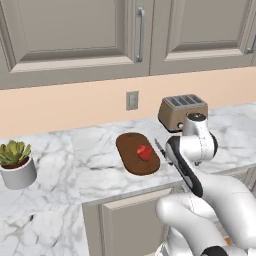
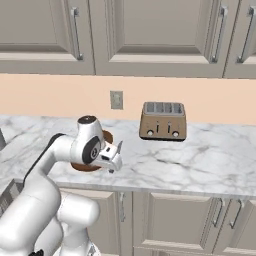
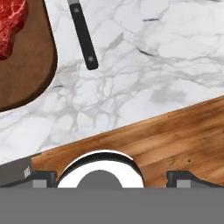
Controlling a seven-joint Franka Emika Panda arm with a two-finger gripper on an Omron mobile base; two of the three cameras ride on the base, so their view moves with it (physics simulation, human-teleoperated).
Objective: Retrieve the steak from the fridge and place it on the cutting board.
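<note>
Our gripper (image 2: 116, 159) sits at centre-left, jaws spread and empty; we see the steak (image 1: 144, 152) on the cutting board (image 1: 131, 148) mid-frame (task seemingly done), though a careless swing could knock the knife (image 3: 83, 34)

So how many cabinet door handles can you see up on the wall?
3: the right base view shows one left of centre, two side by side at the right. More may lie beyond the frame.

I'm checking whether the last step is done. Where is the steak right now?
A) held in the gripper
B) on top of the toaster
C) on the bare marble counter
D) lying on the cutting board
D: the steak lies on the cutting board, with nothing gripping it.
</note>
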